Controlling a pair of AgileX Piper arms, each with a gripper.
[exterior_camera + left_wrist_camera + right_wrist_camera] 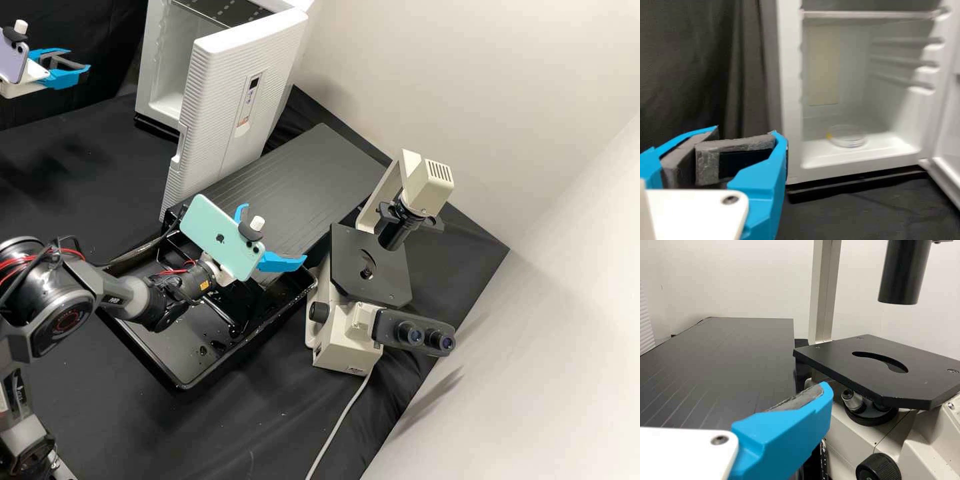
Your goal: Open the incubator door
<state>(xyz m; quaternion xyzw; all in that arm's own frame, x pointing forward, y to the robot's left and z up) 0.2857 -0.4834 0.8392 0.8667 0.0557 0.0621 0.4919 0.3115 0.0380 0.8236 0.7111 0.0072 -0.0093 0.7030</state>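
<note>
Incubator door is swung wide open, seen at 11 o'clock in the high view; clear dish is seated on the incubator floor. Left gripper is held at 10 o'clock, fingers closed together. Right gripper is held near centre, 10 o'clock from the microscope, fingers spread wide.

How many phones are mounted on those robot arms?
2. In the high view, the mint green phone is mounted behind the right gripper, near the black tray. The lilac phone is behind the left gripper, at the upper left edge.
</note>
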